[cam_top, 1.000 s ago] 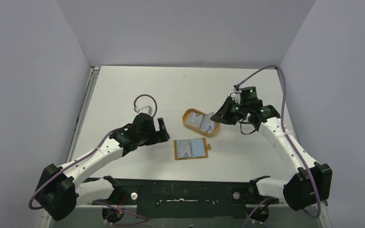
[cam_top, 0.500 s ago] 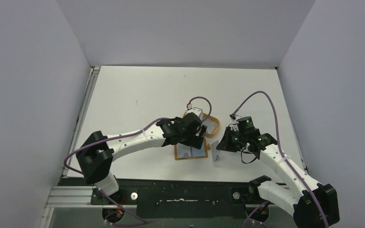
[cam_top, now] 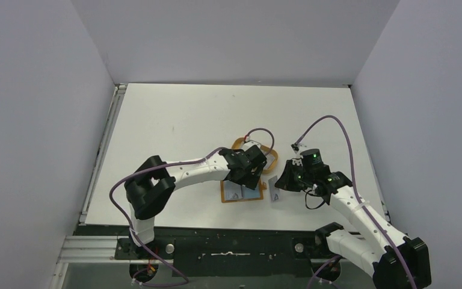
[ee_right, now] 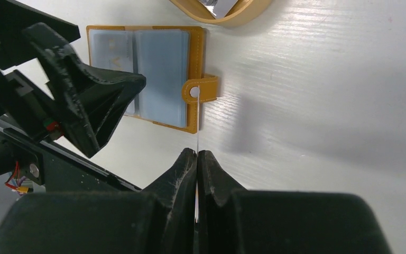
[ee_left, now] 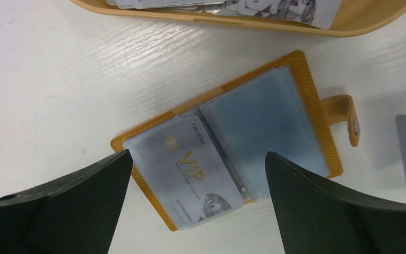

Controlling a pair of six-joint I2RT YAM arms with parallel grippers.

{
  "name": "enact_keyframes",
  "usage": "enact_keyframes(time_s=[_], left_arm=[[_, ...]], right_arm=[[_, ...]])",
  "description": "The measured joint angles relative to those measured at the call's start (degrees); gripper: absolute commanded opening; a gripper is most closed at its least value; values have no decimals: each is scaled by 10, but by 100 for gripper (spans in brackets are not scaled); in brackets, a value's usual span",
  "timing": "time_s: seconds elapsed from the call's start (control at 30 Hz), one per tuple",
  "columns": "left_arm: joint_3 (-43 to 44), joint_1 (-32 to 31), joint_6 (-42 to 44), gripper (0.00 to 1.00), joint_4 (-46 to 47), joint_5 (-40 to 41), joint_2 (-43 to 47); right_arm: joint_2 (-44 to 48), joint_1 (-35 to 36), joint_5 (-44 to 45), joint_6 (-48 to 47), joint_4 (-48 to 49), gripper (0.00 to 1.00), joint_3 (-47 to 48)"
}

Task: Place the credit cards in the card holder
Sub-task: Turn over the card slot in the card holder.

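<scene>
The orange-brown card holder [ee_left: 296,79] lies open on the table, one VIP card [ee_left: 190,169] in its left clear pocket and its snap tab [ee_left: 346,114] out to the right. My left gripper [ee_left: 198,154] is open and hovers just above the holder, its fingers [ee_left: 58,206] straddling it. My right gripper [ee_right: 196,153] is shut on a pale credit card [ee_right: 197,127], seen edge-on and held upright just right of the tab. In the top view the card [cam_top: 275,197] hangs below the right gripper [cam_top: 278,183], beside the holder [cam_top: 240,194] and the left gripper [cam_top: 251,177].
The oval tan-rimmed tray [ee_left: 349,24] with several more cards [ee_left: 275,5] sits just behind the holder, partly hidden under the left arm in the top view [cam_top: 272,161]. The two grippers are close together. The table's black front edge [ee_right: 58,159] is near.
The left arm swung across from the left to above the holder. The right gripper carried a card from the tray down to the holder's right side.
</scene>
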State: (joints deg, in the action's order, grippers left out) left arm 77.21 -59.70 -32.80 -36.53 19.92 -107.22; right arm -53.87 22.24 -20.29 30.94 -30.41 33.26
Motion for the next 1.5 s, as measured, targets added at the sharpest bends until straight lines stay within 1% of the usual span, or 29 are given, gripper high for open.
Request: enact_keyframes(time_s=[0.27, 0.33, 0.43, 0.7, 0.9, 1.1, 1.2, 1.3, 1.43, 1.5], left_arm=[[0, -2, -1, 97, -8, 8, -30], [0, -2, -2, 94, -8, 9, -33], [0, -2, -5, 87, -8, 9, -36], [-17, 0, -13, 65, 0, 9, -36], [-38, 9, -12, 56, 23, 8, -22], [-55, 14, -11, 53, 38, 6, -10], [-56, 14, -11, 53, 41, 6, -9], [-60, 14, -10, 64, 44, 5, -7], [-67, 18, -12, 79, 45, 2, -1], [-70, 21, -14, 82, 40, 2, 4]], right_arm=[[0, 0, -1, -3, 8, 0, -2], [0, 0, -4, -3, 9, 0, -3], [0, 1, -9, -3, 12, 0, -5], [-5, 3, -28, -3, 27, 0, -5], [-29, 10, -45, -1, 47, 0, -5], [-63, 18, -69, 4, 68, 0, -5], [-95, 19, -78, 8, 73, 0, -5], [-122, 19, -87, 13, 76, 0, -5], [-134, 19, -89, 20, 80, 0, -5], [-133, 19, -89, 23, 84, 0, -5]])
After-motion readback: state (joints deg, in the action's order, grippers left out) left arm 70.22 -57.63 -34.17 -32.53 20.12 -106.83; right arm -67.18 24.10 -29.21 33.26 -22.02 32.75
